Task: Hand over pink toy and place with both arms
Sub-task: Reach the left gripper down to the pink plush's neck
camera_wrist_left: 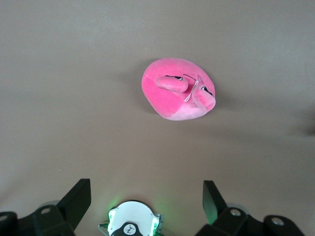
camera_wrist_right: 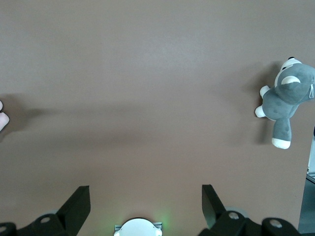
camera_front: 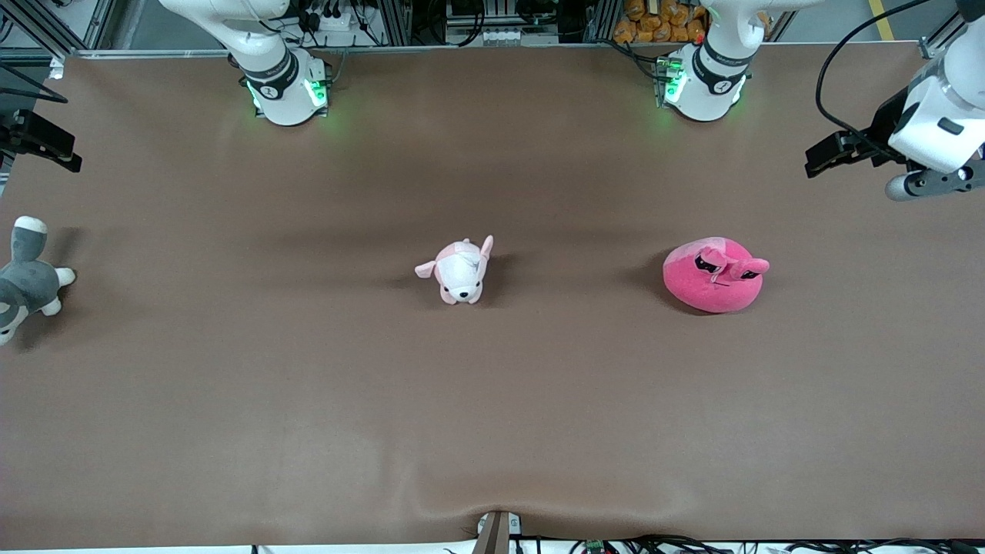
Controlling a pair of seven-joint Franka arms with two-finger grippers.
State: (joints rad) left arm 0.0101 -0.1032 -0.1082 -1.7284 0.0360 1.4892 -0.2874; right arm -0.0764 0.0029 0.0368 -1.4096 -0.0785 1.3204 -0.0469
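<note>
Softly, the round plush pink toy [camera_front: 713,275] [camera_wrist_left: 177,89] is lying on the brown table [camera_front: 492,400]; both wrist views are showing the left gripper [camera_wrist_left: 146,196] and right gripper [camera_wrist_right: 145,196] spread apart, empty.

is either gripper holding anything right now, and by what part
Nothing is held. The left gripper and right gripper are both open and up in the air; the pink toy lies untouched on the table.
</note>
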